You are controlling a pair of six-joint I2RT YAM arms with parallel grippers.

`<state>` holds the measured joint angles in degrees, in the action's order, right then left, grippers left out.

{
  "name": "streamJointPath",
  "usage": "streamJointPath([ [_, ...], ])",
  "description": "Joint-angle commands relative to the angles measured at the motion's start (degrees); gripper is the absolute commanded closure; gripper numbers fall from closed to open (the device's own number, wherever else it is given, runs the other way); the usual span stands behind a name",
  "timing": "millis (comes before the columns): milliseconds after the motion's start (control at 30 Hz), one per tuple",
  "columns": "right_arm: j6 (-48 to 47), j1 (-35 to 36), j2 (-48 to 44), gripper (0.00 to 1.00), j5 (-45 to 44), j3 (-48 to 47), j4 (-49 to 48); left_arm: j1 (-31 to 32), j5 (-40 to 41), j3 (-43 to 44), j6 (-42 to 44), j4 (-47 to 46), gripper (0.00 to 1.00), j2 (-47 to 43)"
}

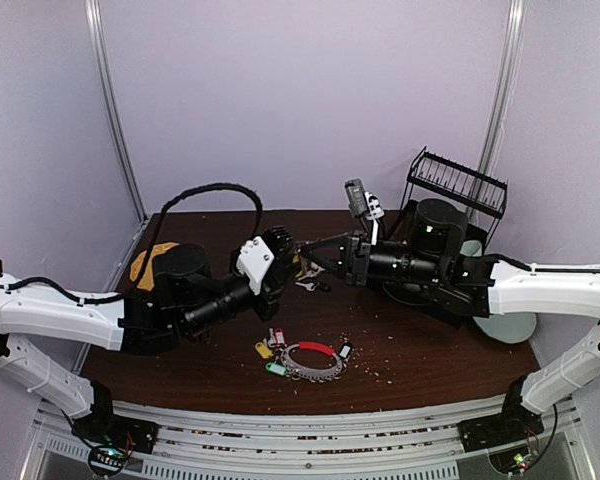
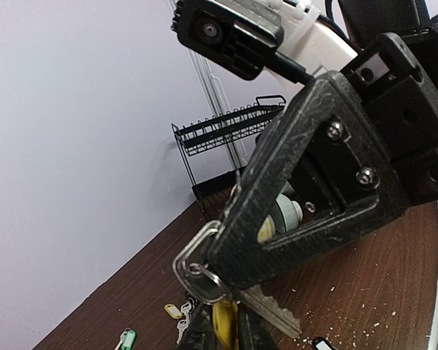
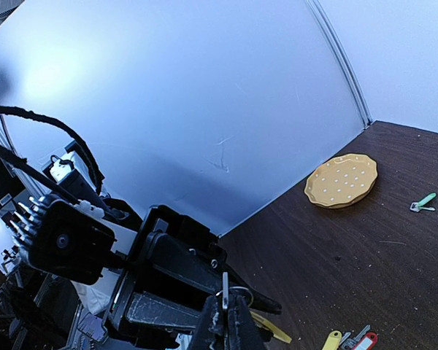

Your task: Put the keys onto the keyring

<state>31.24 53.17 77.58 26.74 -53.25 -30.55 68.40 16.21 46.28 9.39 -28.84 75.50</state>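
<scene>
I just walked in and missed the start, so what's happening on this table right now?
Both arms meet in mid-air over the table. The right gripper is shut on a small split ring carrying a silver key, and the left gripper pinches a yellow tag right beside it. The big keyring lies on the table below, with a few tagged keys beside it.
</scene>
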Motion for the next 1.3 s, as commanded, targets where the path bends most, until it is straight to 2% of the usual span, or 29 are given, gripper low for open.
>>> streamJointPath([
  [0,-0.55,0.28,0.01,1.00,-1.43,0.40,-0.90,0.18,-2.08,0.43,0.80,-4.96,0.88,-1.54],
  [100,-0.52,0.28,0.23,1.00,-0.78,0.18,-0.92,0.15,1.00,1.10,0.46,-4.87,0.79,-0.91],
  [167,-0.57,0.29,0.36,1.00,0.44,0.08,-1.23,0.18,1.99,1.35,0.62,-4.45,0.79,-0.78],
  [233,-0.64,0.29,0.14,1.00,1.77,0.24,-2.20,0.15,1.13,1.20,0.85,-4.15,0.84,-1.02],
  [333,-0.92,0.31,-0.15,1.00,3.48,0.31,-2.47,0.15,-0.19,0.98,0.66,-2.61,1.00,-1.40],
  [633,-3.84,-1.31,-0.91,1.00,6.49,-0.89,2.12,0.15,0.97,-2.45,0.82,-0.55,1.00,-5.19],
  [800,-11.93,-2.35,-0.02,1.00,9.89,-4.30,13.03,0.20,-4.02,-3.45,2.57,0.55,1.00,-7.79],
  [933,-13.75,-3.67,-0.69,0.86,9.99,-4.30,15.15,0.18,-7.84,-3.48,3.26,1.46,1.00,-8.29],
  [1000,-13.90,-4.47,-0.97,0.70,9.78,-4.21,15.61,0.15,-8.61,-3.20,3.23,1.76,1.00,-7.98],
  [1067,-15.09,-5.02,-1.53,0.63,8.98,-4.35,16.94,0.15,-8.22,-2.75,3.10,2.10,1.00,-7.59],
  [1167,-18.10,-5.43,-3.40,0.61,5.85,-4.36,19.73,0.15,-8.73,-2.35,3.17,2.67,1.00,-7.39],
  [1267,-20.85,-5.35,-5.22,0.68,7.15,-4.49,21.11,0.15,-9.76,-2.33,3.97,2.71,1.00,-7.52],
])
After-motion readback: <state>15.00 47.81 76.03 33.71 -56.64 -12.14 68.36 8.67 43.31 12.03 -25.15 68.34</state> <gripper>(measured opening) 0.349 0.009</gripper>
